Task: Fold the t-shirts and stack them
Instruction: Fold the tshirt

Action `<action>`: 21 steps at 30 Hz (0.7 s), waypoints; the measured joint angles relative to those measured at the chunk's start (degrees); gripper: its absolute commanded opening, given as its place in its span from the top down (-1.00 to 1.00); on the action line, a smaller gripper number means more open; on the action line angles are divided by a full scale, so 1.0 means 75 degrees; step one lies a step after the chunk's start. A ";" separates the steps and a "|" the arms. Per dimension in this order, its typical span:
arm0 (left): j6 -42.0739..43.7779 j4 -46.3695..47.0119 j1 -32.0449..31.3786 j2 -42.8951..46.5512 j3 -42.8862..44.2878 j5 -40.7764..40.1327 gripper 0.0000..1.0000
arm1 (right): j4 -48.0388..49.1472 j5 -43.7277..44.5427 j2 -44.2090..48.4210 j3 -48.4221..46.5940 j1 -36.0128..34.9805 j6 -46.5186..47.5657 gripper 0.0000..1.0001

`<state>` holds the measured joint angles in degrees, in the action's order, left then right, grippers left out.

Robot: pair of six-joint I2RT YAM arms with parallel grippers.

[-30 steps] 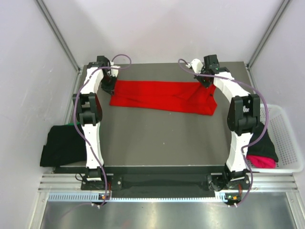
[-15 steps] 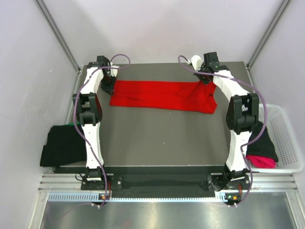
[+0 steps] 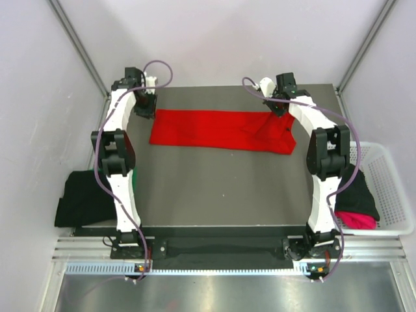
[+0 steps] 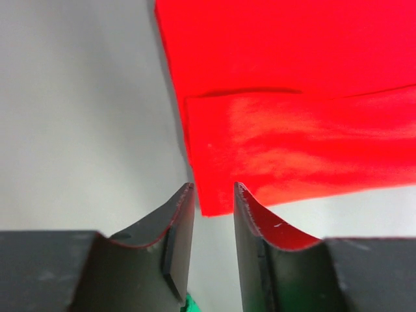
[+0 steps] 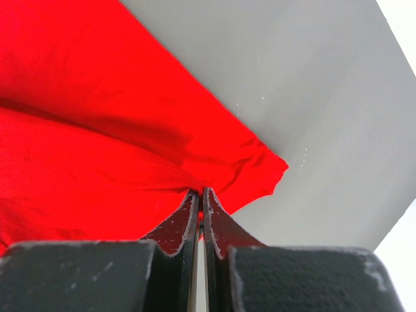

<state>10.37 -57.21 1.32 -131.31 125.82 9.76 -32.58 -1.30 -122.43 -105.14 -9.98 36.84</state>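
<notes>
Pinching the right end of the red t-shirt (image 3: pixel 218 130) with the right tool (image 5: pixel 200 192), clenched on a lifted peak of cloth, probably to keep that end taut for folding. Hovering at the shirt's left corner with the left tool (image 4: pixel 213 188), released and holding nothing, cloth edge just ahead of the tips. Stretched as a long band across the far side of the grey worktop (image 3: pixel 221 188). Waiting aside: a black t-shirt (image 3: pixel 81 198) off the left edge, a magenta-pink t-shirt (image 3: pixel 356 219) in the white mesh basket (image 3: pixel 393 188).
</notes>
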 measured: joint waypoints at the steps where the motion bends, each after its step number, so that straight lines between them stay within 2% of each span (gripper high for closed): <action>1: 0.0003 0.0213 -0.0009 0.0286 -0.0189 0.0157 0.37 | 0.0000 -0.0003 0.0000 0.0000 0.0000 -0.0003 0.99; 6: 0.0117 0.0933 -0.0402 0.1448 -0.1373 0.0644 0.50 | 0.0003 -0.0009 0.0000 0.0000 -0.0003 -0.0012 0.98; 13: 0.0198 0.1279 -0.0845 0.0819 -0.1990 0.0970 0.57 | 0.0006 0.0035 -0.0093 -0.0242 -0.0003 -0.0064 0.97; 14: 0.0207 0.1259 -0.0828 0.0670 -0.1999 0.0927 0.58 | 0.0029 0.0076 -0.0152 -0.0332 -0.0003 -0.0070 0.88; 15: 0.0213 0.1268 -0.0804 0.0554 -0.2008 0.0874 0.58 | 0.0050 0.0122 -0.0216 -0.0408 -0.0003 -0.0096 0.70; 16: 0.0219 0.1268 -0.0769 0.0446 -0.2031 0.0810 0.58 | 0.0082 0.0181 -0.0268 -0.0466 -0.0003 -0.0157 0.32; 17: 0.0224 0.1274 -0.0731 0.0388 -0.2098 0.0755 0.58 | 0.0131 0.0233 -0.0312 -0.0481 0.0000 -0.0242 0.20; 19: 0.0233 0.1262 -0.0667 0.0367 -0.2261 0.0694 0.59 | 0.0233 0.0329 -0.0347 -0.0466 0.0003 -0.0353 0.11; 21: 0.0233 0.1276 -0.0624 0.0367 -0.2355 0.0635 0.60 | 0.0428 0.0329 -0.0291 -0.0303 0.0003 -0.0425 0.11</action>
<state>12.12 -47.64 -3.36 -128.55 108.16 14.52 -29.36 1.17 -124.62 -107.42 -9.96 33.65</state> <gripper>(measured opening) 0.208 0.440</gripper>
